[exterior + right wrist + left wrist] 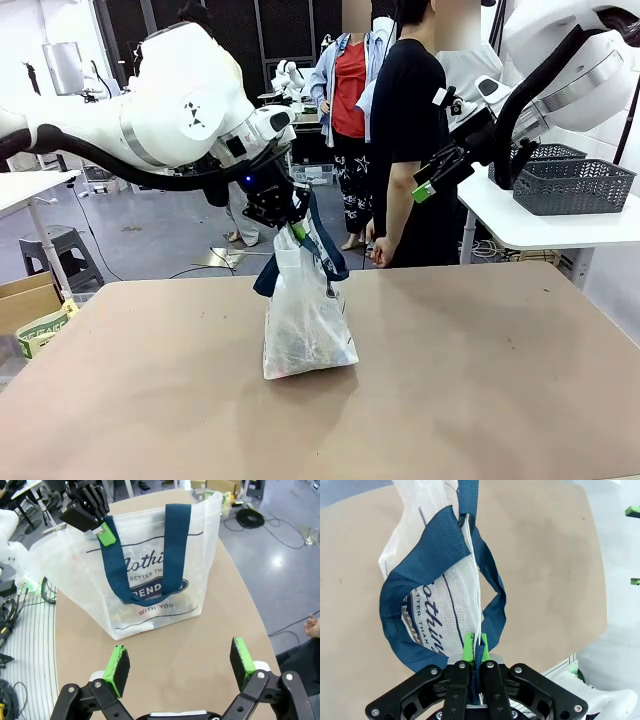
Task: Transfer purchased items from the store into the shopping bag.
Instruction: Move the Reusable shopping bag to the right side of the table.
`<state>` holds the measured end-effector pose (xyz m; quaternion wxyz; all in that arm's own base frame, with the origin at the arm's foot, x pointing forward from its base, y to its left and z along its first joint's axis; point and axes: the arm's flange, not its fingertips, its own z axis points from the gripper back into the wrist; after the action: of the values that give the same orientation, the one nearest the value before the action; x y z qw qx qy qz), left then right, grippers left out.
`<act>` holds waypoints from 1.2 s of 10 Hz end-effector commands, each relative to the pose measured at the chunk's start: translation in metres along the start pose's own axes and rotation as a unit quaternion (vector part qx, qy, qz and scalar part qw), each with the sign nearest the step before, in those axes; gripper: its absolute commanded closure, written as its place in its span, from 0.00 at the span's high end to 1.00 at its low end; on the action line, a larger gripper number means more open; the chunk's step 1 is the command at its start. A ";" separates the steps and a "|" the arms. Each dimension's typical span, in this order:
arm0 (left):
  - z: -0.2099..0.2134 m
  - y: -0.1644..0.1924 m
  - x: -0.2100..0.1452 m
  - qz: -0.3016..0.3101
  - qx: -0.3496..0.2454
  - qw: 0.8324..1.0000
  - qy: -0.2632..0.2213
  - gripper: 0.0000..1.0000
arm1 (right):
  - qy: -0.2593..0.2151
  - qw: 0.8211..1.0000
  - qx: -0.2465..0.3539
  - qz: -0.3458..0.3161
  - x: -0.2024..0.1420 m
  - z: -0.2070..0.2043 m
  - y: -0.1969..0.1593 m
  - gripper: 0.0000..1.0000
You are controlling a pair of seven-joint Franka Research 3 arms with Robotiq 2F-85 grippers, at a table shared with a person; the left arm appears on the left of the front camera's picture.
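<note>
Right gripper (180, 664) hangs released; mid-table, my left gripper (474, 647) pinches the translucent whitish plastic shopping bag (305, 325) by its rim beside a navy strap handle (487, 575). Light, floppy, slippery; straps grip best.

Glossy white rounded arm links with black cables running alongside, black two-finger left gripper (474, 652) and right gripper (180, 664) with silver screws and bright green pads, blue light at left wrist; person (410, 140) wears black t-shirt.

tabletop (480, 380) open, bag (305, 325) mid-table
</note>
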<state>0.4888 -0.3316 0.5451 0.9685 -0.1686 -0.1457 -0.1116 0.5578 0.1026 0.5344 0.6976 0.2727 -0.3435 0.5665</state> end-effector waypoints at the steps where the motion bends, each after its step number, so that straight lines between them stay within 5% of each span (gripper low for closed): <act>1: 0.028 0.009 0.016 -0.026 0.015 1.000 -0.003 0.00 | 0.000 1.000 0.004 -0.002 -0.001 -0.002 0.001 1.00; 8: 0.125 0.094 0.043 -0.105 0.066 0.991 -0.047 0.00 | 0.000 1.000 0.004 -0.002 -0.001 -0.002 0.001 1.00; 12: 0.165 0.149 0.008 -0.105 0.116 0.985 -0.077 0.00 | 0.000 1.000 0.004 -0.002 -0.001 -0.002 0.001 1.00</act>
<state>0.5164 -0.1506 0.6495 0.9554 -0.0675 -0.2263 -0.1773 0.5578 0.1025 0.5341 0.6978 0.2729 -0.3433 0.5663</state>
